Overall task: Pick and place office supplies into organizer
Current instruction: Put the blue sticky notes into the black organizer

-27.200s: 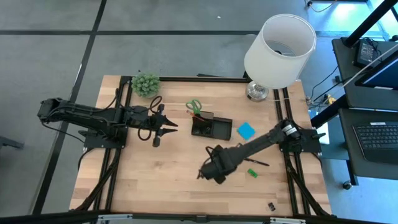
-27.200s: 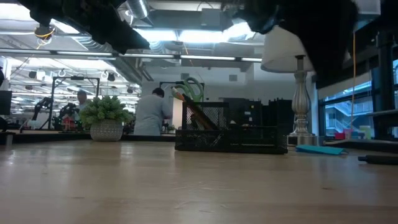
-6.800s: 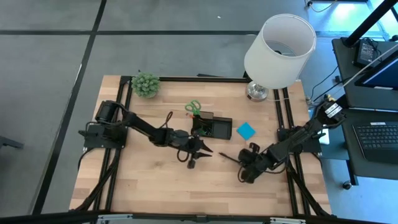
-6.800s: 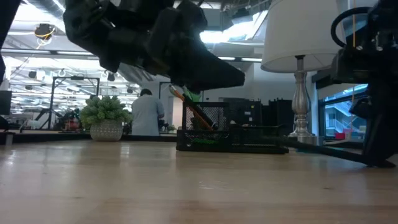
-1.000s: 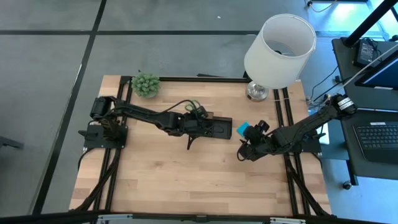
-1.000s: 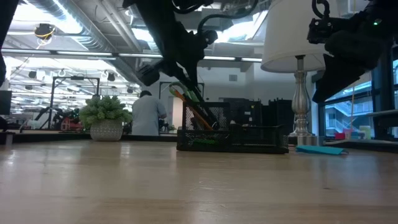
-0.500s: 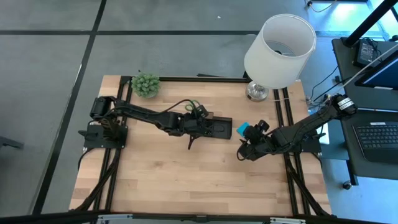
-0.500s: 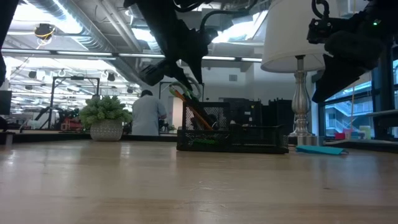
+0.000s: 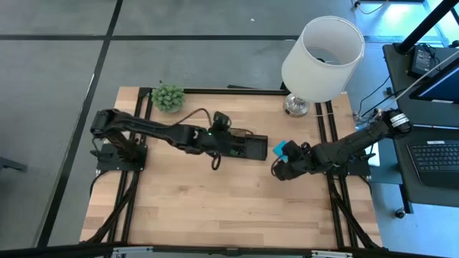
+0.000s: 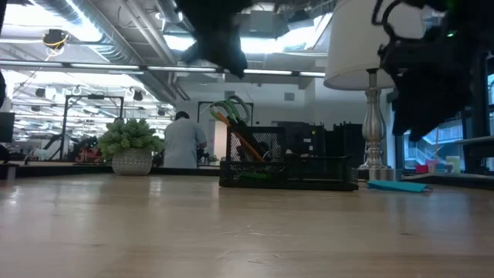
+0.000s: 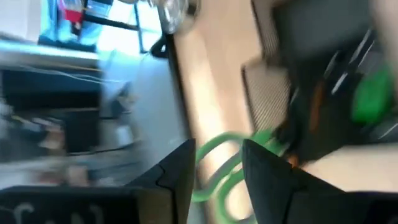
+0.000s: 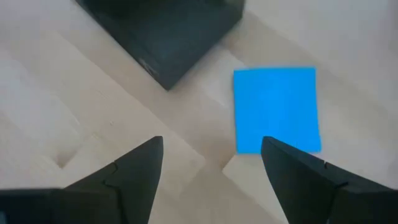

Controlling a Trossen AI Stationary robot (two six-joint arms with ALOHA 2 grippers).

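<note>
The black organizer (image 9: 252, 148) stands mid-table. Green-handled scissors (image 10: 234, 106) and an orange pencil (image 10: 230, 125) stick up out of its tall mesh cup (image 10: 255, 147). A small green piece (image 11: 372, 96) lies in its tray part. My left gripper (image 9: 224, 140) hangs open above that cup (image 11: 214, 177), holding nothing; the scissors' green handles (image 11: 227, 163) show between its fingers, farther off. The blue sticky-note pad (image 12: 277, 109) lies flat on the table right of the organizer. My right gripper (image 12: 211, 168) hovers open above the pad's near edge (image 9: 277, 170), empty.
A green potted plant (image 9: 168, 97) stands at the far left of the table. A white-shaded lamp (image 9: 321, 57) stands at the far right, its metal foot (image 10: 374, 166) just behind the pad (image 10: 397, 185). Bare wood lies along the near half (image 9: 215, 208).
My left gripper has risen from the organizer's tall cup, where it hung among the scissors and pencils, to well above it, and has rolled about its own line. My right gripper has turned a little in place over the blue pad. The supplies have kept still.
</note>
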